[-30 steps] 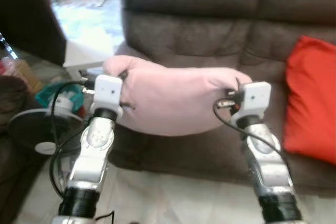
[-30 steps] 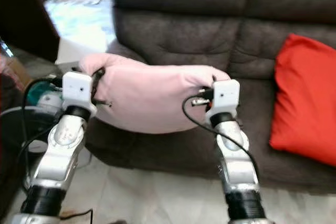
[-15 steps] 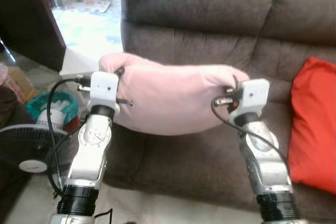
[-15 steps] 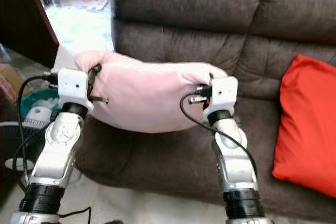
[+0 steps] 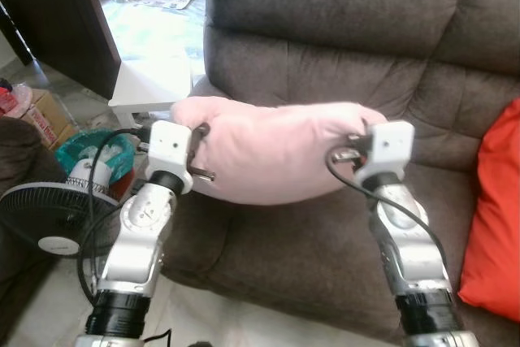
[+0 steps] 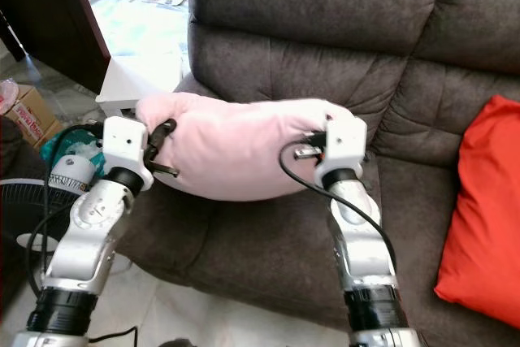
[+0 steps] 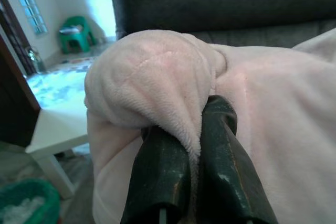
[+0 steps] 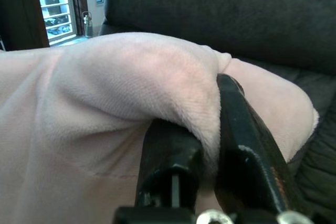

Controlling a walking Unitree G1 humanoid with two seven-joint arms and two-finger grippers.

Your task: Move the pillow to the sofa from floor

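I've got the pink pillow [image 5: 272, 152] up off the floor, held between both arms in front of the brown sofa [image 5: 341, 30], hanging above the seat cushion near the sofa's left end. My left pincer [image 7: 195, 150] is clamped on a fold of plush at the pillow's left end, the fabric bunched between the two black fingers [image 7: 163, 177]. My right pincer [image 8: 207, 145] is clamped the same way on the right end (a thick lip of fabric wedged between the fingers). A red cushion [image 6: 487, 209] leans on the sofa to my right. On my left, a fan [image 5: 41, 217], a green basket [image 5: 89, 152] and a white low tabletop [image 5: 154, 87] stand on the floor.
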